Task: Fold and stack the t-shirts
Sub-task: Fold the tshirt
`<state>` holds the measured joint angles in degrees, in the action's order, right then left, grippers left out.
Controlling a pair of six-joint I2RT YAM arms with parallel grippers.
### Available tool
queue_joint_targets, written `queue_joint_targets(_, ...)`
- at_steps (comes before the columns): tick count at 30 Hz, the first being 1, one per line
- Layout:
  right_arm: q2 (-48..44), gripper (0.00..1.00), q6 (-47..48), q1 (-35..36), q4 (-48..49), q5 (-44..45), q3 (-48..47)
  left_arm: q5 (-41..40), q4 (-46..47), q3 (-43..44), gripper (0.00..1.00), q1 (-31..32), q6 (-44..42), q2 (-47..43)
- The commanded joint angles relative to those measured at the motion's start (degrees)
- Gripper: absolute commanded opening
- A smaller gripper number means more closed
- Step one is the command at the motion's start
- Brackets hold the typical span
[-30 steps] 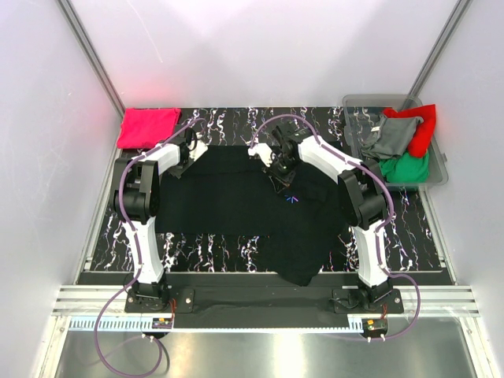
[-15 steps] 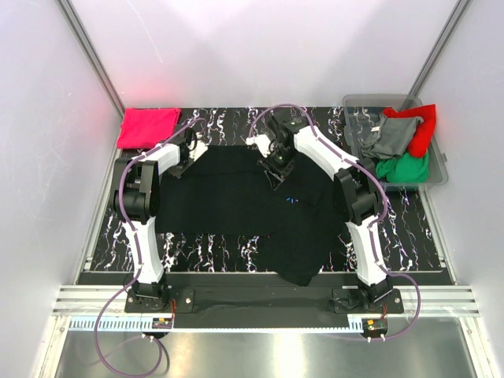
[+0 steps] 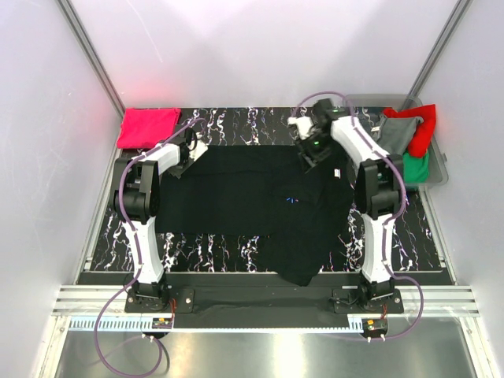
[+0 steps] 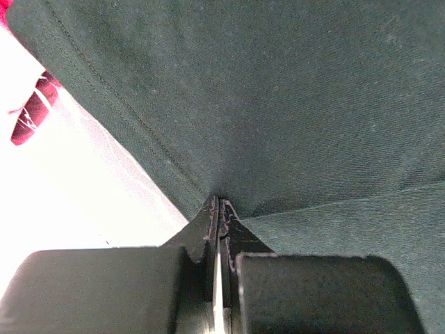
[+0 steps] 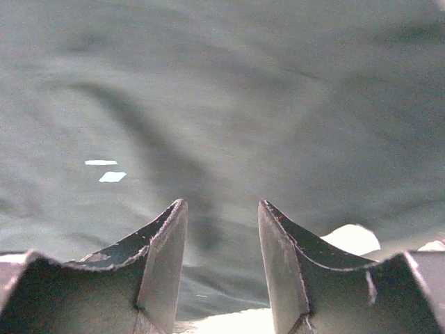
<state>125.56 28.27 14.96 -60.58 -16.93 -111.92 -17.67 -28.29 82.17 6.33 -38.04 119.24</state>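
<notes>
A large black t-shirt (image 3: 236, 201) lies spread over the marbled table, its tiny light-blue mark (image 3: 291, 200) right of centre. My left gripper (image 3: 183, 162) sits at the shirt's far left corner. In the left wrist view it (image 4: 219, 203) is shut, pinching the hemmed edge of the black cloth (image 4: 278, 104), which puckers at the tips. My right gripper (image 3: 312, 153) hovers over the shirt's far right part. In the right wrist view it (image 5: 222, 205) stands open above the dark cloth (image 5: 222, 83) with nothing between its fingers.
A folded pink-red t-shirt (image 3: 147, 126) lies at the far left corner. A clear bin (image 3: 354, 109) at the far right holds a grey t-shirt (image 3: 394, 138), a red one (image 3: 423, 127) and a green one (image 3: 413, 167). One black flap (image 3: 299, 268) reaches the near edge.
My right gripper has opened, let go of the black shirt and moved right toward the bin. The left arm has stayed still.
</notes>
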Motion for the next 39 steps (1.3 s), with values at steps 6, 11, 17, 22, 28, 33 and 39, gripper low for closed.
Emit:
queue_joint_targets(6, 7.41, 0.52, 1.35, -4.15, 4.85, 4.62, -8.39, -2.19, -0.62, 5.88, 0.0, -0.7, 0.16, 1.69)
queue_joint_targets(11, 15.31, 0.52, 1.26, -5.55, 4.85, 7.52, -16.3, -3.68, -2.2, 11.16, 0.0, -1.14, -0.45, 7.05)
queue_joint_targets(17, 21.21, 0.52, 1.61, -7.22, 4.94, 11.74, -23.42, -6.14, -5.98, 20.47, 0.0, -1.23, -1.95, 14.6)
queue_joint_targets(22, 24.38, 0.53, 2.93, -9.68, 4.85, 14.02, -28.08, -7.29, -9.93, 31.28, 0.0, -1.32, -2.83, 21.9)
queue_joint_targets(28, 29.29, 0.53, 3.81, -11.18, 4.94, 15.08, -35.46, -6.41, -11.34, 35.78, 0.0, -0.35, -2.74, 23.49)
queue_joint_targets(33, 32.9, 0.55, 3.72, -11.1, 5.47, 14.64, -41.44, -6.94, -11.35, 35.52, 0.0, 0.44, -2.3, 23.32)
queue_joint_targets(39, 34.14, 0.56, 3.28, -10.92, 6.88, 15.52, -43.21, -7.55, -11.17, 34.37, 0.0, 0.88, -0.19, 22.01)
